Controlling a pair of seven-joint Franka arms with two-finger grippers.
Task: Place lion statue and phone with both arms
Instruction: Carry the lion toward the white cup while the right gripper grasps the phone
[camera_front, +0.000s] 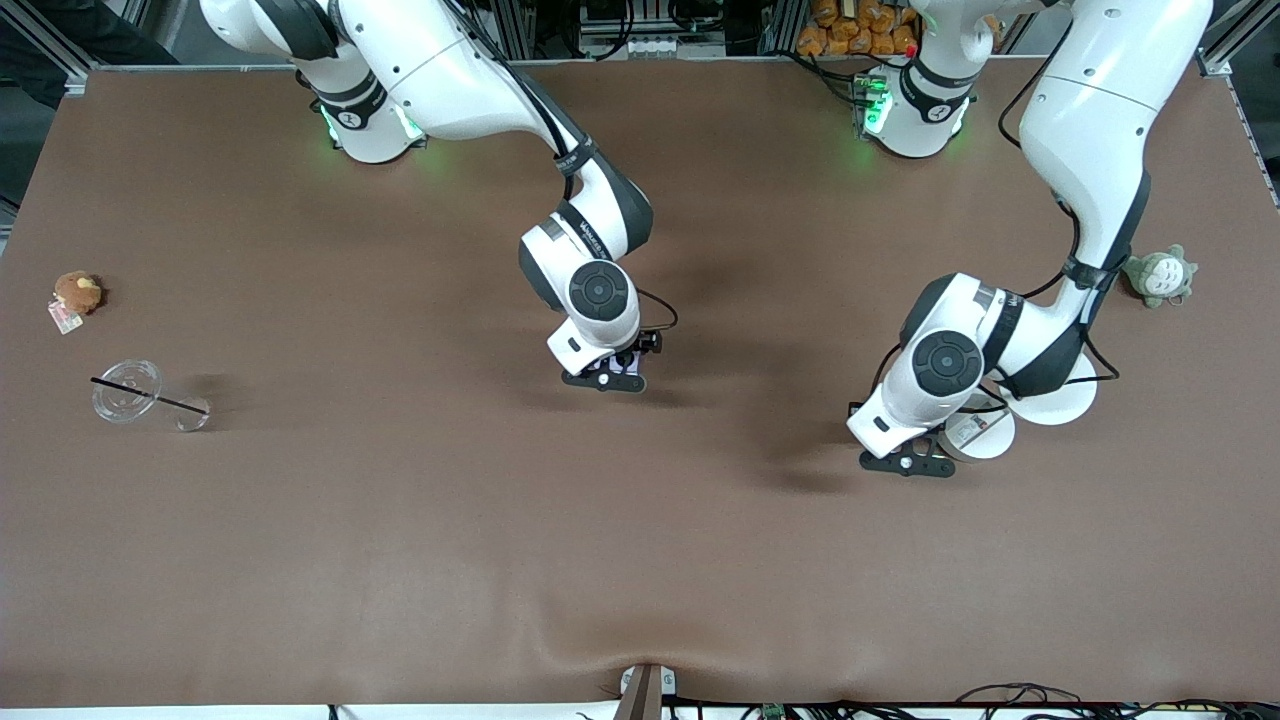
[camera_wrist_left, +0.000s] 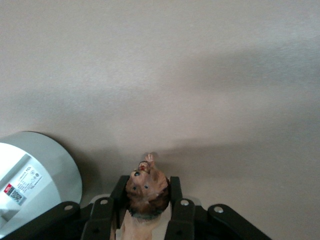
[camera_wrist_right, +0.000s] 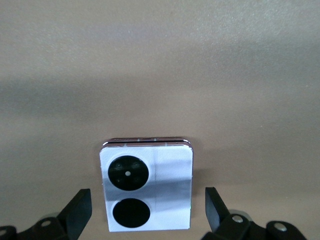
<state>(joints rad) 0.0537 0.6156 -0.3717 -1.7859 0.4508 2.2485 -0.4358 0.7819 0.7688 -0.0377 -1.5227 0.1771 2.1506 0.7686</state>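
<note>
My left gripper is low over the table toward the left arm's end. In the left wrist view it is shut on the lion statue, a small brown-orange figurine gripped head down, its nose close to the table. The lion is hidden in the front view. My right gripper is low at the middle of the table. In the right wrist view it is open, with the pale lilac phone lying flat between its fingers and a gap on each side. A sliver of the phone shows in the front view.
A white round labelled object lies beside the left gripper and shows in the left wrist view; a second white disc is next to it. A grey-green plush sits at that end. A brown plush and a tipped clear cup lie at the right arm's end.
</note>
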